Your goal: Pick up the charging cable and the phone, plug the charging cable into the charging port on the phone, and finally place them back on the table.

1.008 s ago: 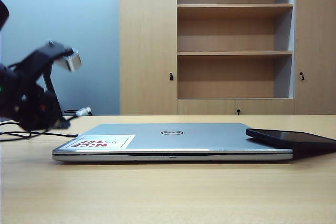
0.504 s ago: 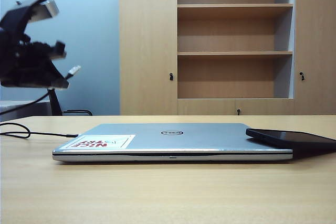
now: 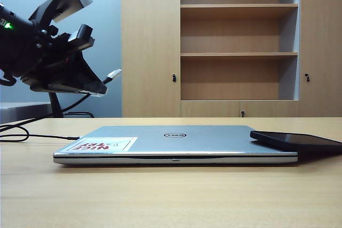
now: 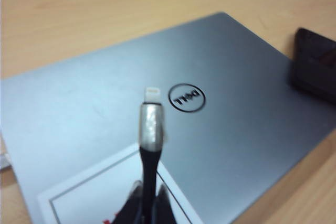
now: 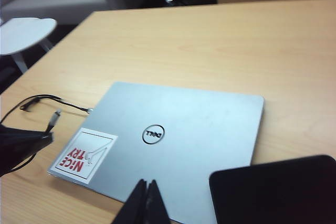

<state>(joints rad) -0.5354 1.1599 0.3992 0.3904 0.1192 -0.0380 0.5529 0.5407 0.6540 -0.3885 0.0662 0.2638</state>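
The left gripper (image 3: 99, 86), jaws clenched on the charging cable (image 4: 151, 129), hangs above the worktop's (image 3: 171, 196) left end, plug aimed rightward toward the phone (image 3: 296, 141). The phone rests on the laptop's (image 3: 176, 142) right edge, nearest the right gripper (image 5: 146, 195), whose jaws are clenched empty.

Phone (image 4: 316, 72) cut by frame edge; right tool (image 5: 145, 195) unseen in exterior view.

Wooden shelf cabinet (image 3: 239, 44) beside pale blue wall (image 3: 101, 41)
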